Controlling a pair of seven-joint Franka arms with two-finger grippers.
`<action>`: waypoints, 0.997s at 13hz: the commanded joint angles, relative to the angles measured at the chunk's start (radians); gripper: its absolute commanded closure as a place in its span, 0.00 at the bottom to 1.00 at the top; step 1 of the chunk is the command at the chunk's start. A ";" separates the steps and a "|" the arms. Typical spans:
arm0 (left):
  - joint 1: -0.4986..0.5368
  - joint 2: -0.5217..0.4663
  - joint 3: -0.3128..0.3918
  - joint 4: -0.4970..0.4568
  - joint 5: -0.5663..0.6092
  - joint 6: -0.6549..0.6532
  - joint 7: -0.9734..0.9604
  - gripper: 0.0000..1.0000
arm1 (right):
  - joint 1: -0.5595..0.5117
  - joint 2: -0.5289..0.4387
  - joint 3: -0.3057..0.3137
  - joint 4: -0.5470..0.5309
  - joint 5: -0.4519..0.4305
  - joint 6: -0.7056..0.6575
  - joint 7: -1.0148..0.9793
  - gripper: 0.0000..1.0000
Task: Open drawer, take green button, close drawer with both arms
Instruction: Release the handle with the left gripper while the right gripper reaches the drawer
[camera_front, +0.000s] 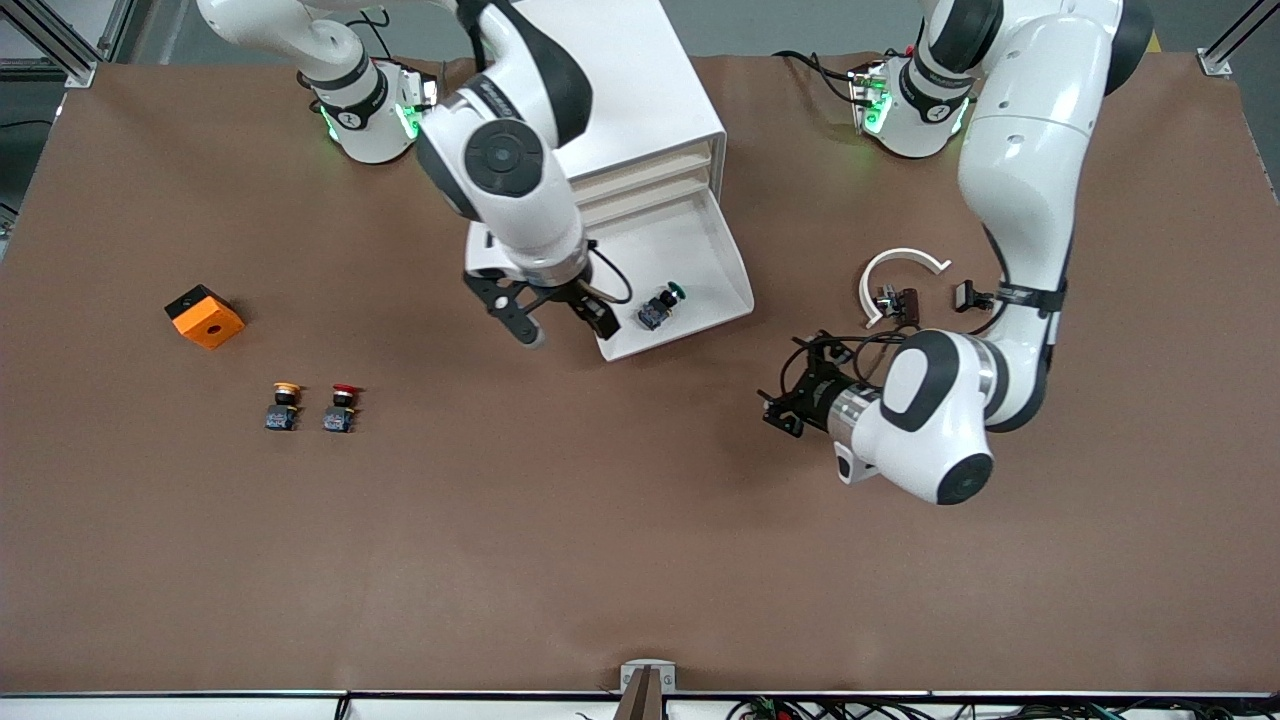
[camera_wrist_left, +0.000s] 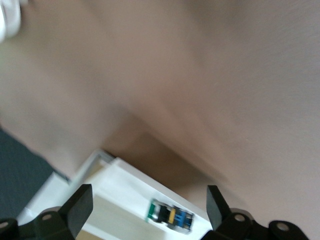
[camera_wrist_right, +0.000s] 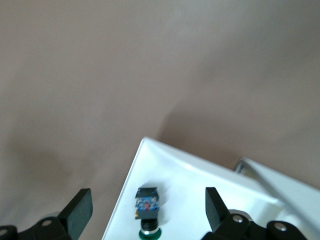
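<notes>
Drawer (camera_front: 690, 262) stands pulled out, button (camera_front: 659, 307) lying in its front corner. Right gripper (camera_front: 556, 321) hovers over that corner, spread wide, empty — one finger could catch the drawer's rim. Left gripper (camera_front: 790, 400) waits beside the drawer, also open and empty.

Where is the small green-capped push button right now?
The green-capped push button lies on its side in the pulled-out white plastic drawer, near its front edge, beside the open right gripper.
</notes>
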 joint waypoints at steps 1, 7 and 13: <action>0.045 -0.024 -0.011 -0.021 0.083 -0.005 0.249 0.00 | 0.054 0.064 -0.014 0.016 -0.007 0.055 0.074 0.00; 0.088 -0.137 0.001 -0.022 0.296 0.009 0.626 0.00 | 0.112 0.162 -0.014 0.036 -0.067 0.092 0.105 0.00; 0.226 -0.315 0.000 -0.100 0.347 0.018 0.916 0.00 | 0.150 0.234 -0.019 0.066 -0.095 0.107 0.144 0.00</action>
